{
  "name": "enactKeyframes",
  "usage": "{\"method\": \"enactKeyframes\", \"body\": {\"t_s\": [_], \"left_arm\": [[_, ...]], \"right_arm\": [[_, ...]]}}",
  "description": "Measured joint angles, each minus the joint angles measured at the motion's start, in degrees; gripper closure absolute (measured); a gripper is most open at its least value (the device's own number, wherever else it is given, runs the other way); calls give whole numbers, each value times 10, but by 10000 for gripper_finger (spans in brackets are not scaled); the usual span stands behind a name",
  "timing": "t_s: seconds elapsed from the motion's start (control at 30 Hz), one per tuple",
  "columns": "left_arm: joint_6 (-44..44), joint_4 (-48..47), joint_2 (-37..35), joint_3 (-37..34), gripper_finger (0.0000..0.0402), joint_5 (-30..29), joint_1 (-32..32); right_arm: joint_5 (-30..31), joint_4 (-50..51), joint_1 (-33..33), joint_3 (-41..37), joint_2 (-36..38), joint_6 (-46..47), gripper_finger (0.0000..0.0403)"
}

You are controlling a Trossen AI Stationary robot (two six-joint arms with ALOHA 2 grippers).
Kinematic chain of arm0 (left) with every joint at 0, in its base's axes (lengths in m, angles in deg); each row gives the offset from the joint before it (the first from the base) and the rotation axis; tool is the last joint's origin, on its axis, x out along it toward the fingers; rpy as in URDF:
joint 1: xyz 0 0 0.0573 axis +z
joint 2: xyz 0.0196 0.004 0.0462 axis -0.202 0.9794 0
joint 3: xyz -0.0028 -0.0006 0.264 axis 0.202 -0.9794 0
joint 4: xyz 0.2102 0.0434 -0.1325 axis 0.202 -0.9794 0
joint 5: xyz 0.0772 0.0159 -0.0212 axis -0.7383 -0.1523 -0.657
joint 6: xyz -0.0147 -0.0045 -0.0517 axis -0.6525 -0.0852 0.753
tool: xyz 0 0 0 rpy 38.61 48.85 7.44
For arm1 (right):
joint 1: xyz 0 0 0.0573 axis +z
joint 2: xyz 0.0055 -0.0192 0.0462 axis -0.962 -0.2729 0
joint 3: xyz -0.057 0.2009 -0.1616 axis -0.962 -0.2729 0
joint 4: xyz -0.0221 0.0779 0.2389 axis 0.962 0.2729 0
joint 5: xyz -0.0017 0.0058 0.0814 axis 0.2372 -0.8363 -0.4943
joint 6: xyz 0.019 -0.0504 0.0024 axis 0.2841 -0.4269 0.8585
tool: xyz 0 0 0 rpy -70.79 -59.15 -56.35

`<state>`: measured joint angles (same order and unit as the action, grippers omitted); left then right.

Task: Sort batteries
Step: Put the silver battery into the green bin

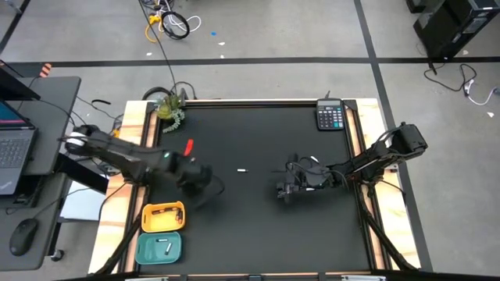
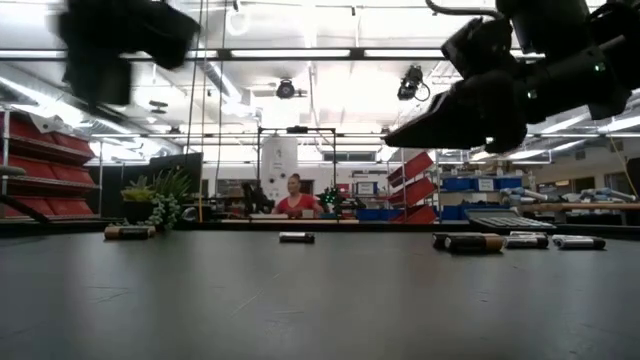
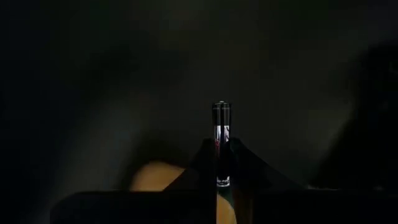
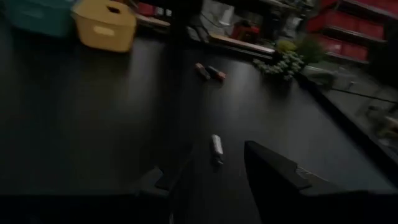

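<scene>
The left gripper [image 1: 201, 176] hung above the worktop [image 1: 258, 226] near the yellow bin [image 1: 162, 217], jaws clenched on one dark battery [image 3: 222, 143]. The right gripper [image 1: 286, 189] hovered with jaws released. One white battery [image 1: 241, 169] lay between them; two lay in the teal bin [image 1: 158, 247].

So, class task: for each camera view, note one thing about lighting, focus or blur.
High view: even light, everything sharp on the black table but the blurred left arm. Low view: bright ceiling lights glare behind, and the arms close overhead are blurred silhouettes. Left wrist view: almost black, only the battery in the left pincer catches a glint. Right wrist view: dim and smeared, with the yellow bin soft.
</scene>
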<state>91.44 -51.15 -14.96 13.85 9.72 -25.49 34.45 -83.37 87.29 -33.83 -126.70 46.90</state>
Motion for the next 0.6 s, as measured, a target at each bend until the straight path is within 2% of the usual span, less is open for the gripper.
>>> {"method": "enactKeyframes", "body": {"t_s": [0.1, 0.2, 0.3, 0.4, 0.5, 0.6], "left_arm": [[95, 5, -31, 0, 381, -26, -90], [166, 0, -52, 0, 381, -78, -178], [248, -22, -58, 0, 380, -128, -257], [340, -38, -56, -2, 374, -152, -332], [423, -14, -56, -21, 374, -184, -397], [505, 26, -53, -47, 374, -213, -454]], "right_arm": [[40, -28, -17, -12, 0, -29, 251], [49, -109, -45, -20, 0, -57, 251], [6, -189, -73, -19, 0, -61, 251], [-54, -253, -95, -19, 0, -53, 251], [-103, -295, -109, -19, 0, -50, 251], [-121, -317, -116, -19, 0, -47, 251]]}}
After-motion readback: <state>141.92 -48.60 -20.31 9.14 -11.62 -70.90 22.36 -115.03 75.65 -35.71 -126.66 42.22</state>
